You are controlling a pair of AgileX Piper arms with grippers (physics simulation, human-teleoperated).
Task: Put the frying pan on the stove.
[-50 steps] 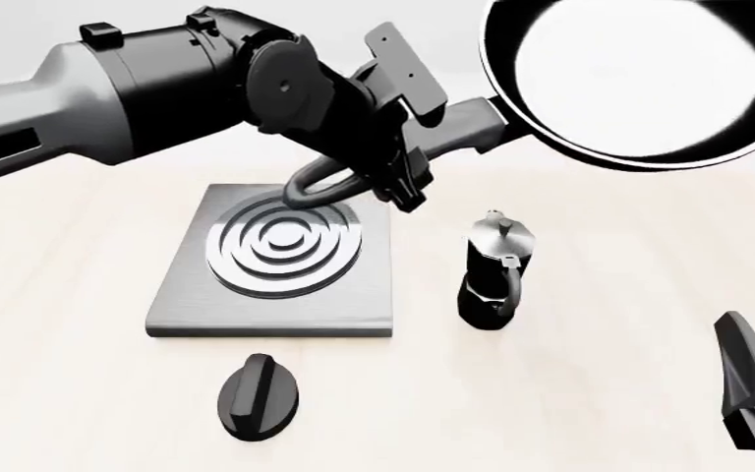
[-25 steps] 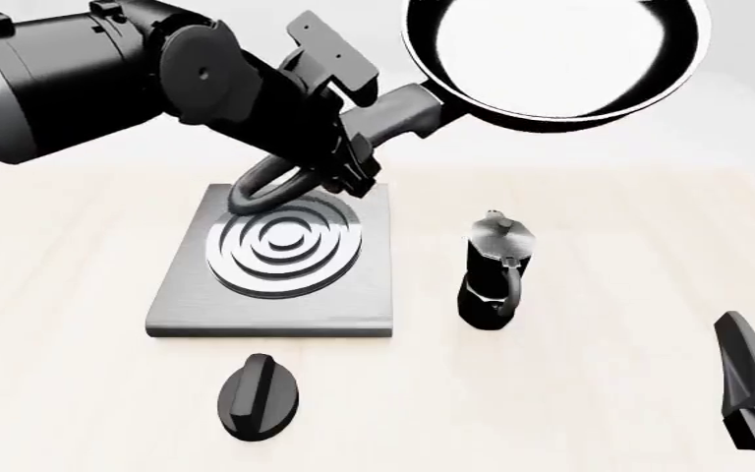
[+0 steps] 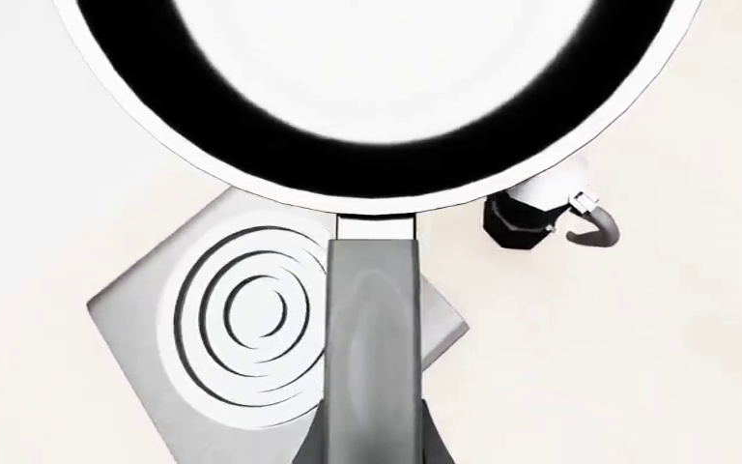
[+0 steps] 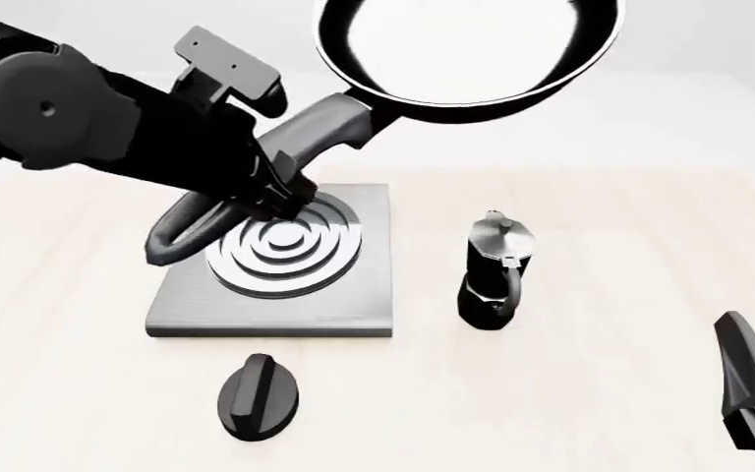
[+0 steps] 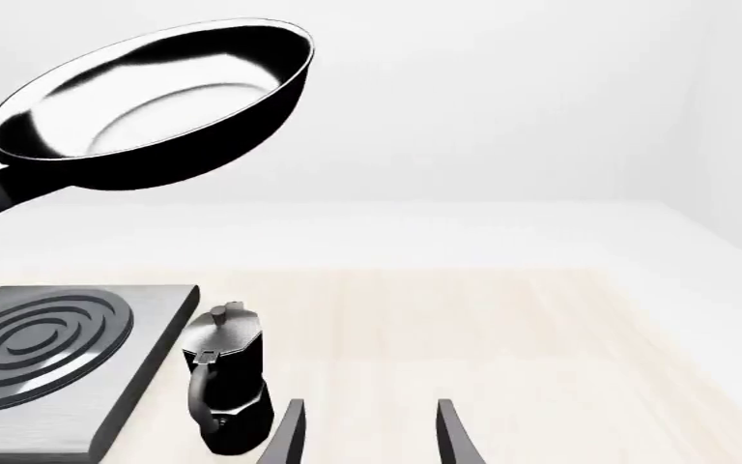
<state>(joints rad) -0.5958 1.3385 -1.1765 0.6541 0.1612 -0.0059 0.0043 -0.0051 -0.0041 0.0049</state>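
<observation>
The frying pan hangs high in the air, tilted, beyond the stove's far right corner. Its long grey handle slopes down to the left, and the end loop hangs over the stove. My left gripper is shut on that handle near the loop. In the left wrist view the pan and its handle float above the ringed stove. The right wrist view has the pan well above the stove. My right gripper is open and holds nothing, low at the near right.
A black-and-silver moka pot stands just right of the stove, and in the right wrist view it is close to my right fingers. A black oval knob lies in front of the stove. The left arm's bulk fills the upper left.
The left arm has swung leftward, carrying the pan from the upper right toward the stove. The handle loop now hangs over the stove's left side. The right gripper has not moved.
</observation>
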